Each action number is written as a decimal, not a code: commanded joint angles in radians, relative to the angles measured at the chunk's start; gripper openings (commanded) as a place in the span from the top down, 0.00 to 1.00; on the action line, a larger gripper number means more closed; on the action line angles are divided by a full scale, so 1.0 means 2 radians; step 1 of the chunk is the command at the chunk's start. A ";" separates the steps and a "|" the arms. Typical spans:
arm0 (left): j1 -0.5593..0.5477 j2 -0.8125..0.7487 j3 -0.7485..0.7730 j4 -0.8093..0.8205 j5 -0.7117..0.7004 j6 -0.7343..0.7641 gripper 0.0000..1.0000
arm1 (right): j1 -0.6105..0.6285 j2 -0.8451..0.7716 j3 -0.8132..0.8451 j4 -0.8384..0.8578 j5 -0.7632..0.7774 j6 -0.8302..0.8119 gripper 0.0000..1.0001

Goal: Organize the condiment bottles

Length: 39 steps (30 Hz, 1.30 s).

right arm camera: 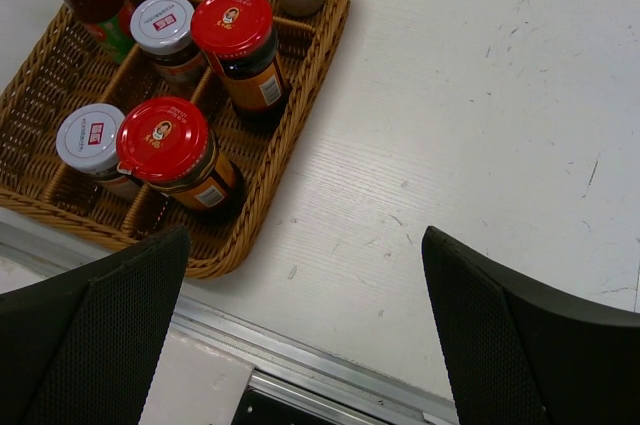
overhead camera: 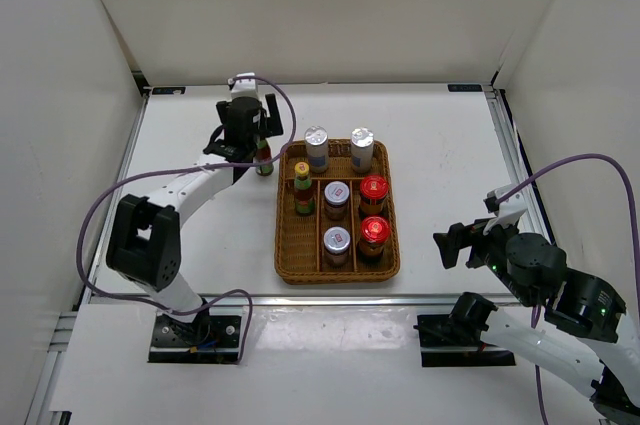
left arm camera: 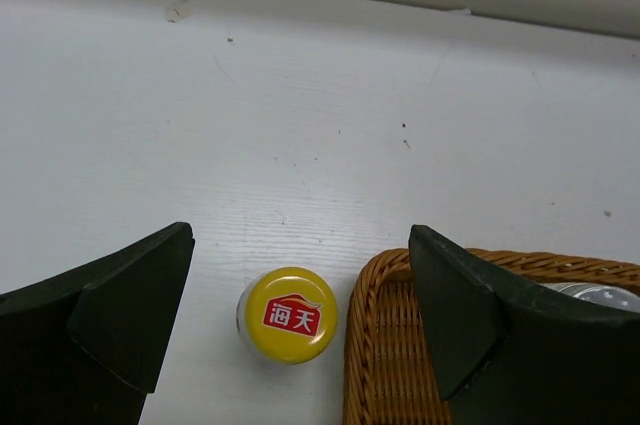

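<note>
A wicker tray [overhead camera: 290,245] holds two silver-topped white shakers [overhead camera: 317,148] at the back. In front of them stand a yellow-capped bottle [overhead camera: 302,188], two silver-lidded jars [overhead camera: 336,200] and two red-lidded jars [overhead camera: 373,192]. A second yellow-capped bottle [overhead camera: 264,159] stands upright on the table just left of the tray's back corner. My left gripper [overhead camera: 260,143] hangs over it, open, and its cap [left arm camera: 290,314] shows between the fingers, untouched, beside the tray rim [left arm camera: 375,290]. My right gripper [overhead camera: 470,225] is open and empty over bare table right of the tray [right arm camera: 300,135].
White walls close in the table at the back and on both sides. An aluminium rail [right arm camera: 330,365] runs along the near edge. The left arm's cable [overhead camera: 100,205] loops over the table's left side.
</note>
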 commanded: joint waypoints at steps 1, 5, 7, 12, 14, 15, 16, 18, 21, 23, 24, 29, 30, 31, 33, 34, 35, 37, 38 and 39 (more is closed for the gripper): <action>-0.001 0.005 -0.009 0.028 0.024 -0.002 0.00 | -0.002 -0.005 -0.003 0.020 0.003 -0.008 0.00; -0.001 0.026 -0.009 0.018 0.024 -0.002 0.16 | -0.002 -0.001 -0.003 0.020 0.003 -0.008 0.00; -0.001 0.026 -0.009 0.008 0.024 -0.008 0.28 | -0.002 -0.001 -0.003 0.020 0.003 -0.008 0.00; -0.001 0.010 -0.022 -0.003 0.019 -0.008 0.66 | -0.002 -0.001 -0.003 0.020 0.003 -0.008 0.00; -0.001 -0.007 -0.011 -0.020 0.007 0.000 0.78 | -0.002 -0.001 -0.003 0.020 0.003 -0.008 0.00; -0.001 -0.013 0.011 -0.034 0.002 0.007 0.82 | -0.002 -0.001 -0.003 0.020 0.003 -0.008 0.00; -0.001 -0.026 0.024 -0.064 0.002 0.017 0.88 | -0.002 -0.001 -0.003 0.020 0.003 -0.008 0.00; -0.001 -0.042 0.059 -0.093 -0.012 0.021 0.88 | -0.002 -0.001 -0.003 0.020 0.003 -0.008 0.00; -0.005 -0.094 0.075 -0.130 -0.012 0.034 0.88 | -0.002 0.004 -0.003 0.020 0.003 -0.008 0.00; -0.011 -0.147 0.081 -0.143 0.007 0.050 0.88 | -0.002 0.004 -0.003 0.020 0.003 -0.008 0.00; -0.011 -0.163 0.081 -0.147 0.017 0.055 0.88 | -0.002 0.004 -0.003 0.020 0.003 -0.008 0.00; -0.064 -0.266 0.065 -0.218 0.043 0.060 0.88 | -0.002 0.004 -0.003 0.020 0.003 -0.008 0.00; -0.073 -0.285 0.038 -0.224 0.050 0.054 0.88 | -0.002 0.004 -0.003 0.020 0.003 -0.008 0.00; -0.091 -0.322 0.023 -0.228 0.050 0.039 0.88 | -0.002 0.004 -0.003 0.020 0.003 -0.008 0.00; -0.109 -0.357 -0.019 -0.229 0.054 0.025 0.88 | -0.002 0.004 -0.003 0.020 0.003 -0.008 0.00; -0.126 -0.370 -0.030 -0.229 0.054 0.019 0.88 | -0.002 0.004 -0.003 0.020 0.003 -0.008 0.00; -0.134 -0.391 -0.041 -0.229 0.061 0.008 0.88 | -0.002 0.004 -0.003 0.020 0.003 -0.008 0.00; -0.150 -0.406 -0.069 -0.229 0.073 0.008 0.88 | -0.002 0.009 -0.003 0.020 0.003 -0.008 0.00; -0.165 -0.416 -0.080 -0.219 0.078 0.003 0.88 | -0.002 0.009 -0.003 0.020 0.003 -0.008 0.00; -0.172 -0.416 -0.090 -0.211 0.083 0.003 0.88 | -0.002 0.009 -0.003 0.020 -0.001 -0.008 0.00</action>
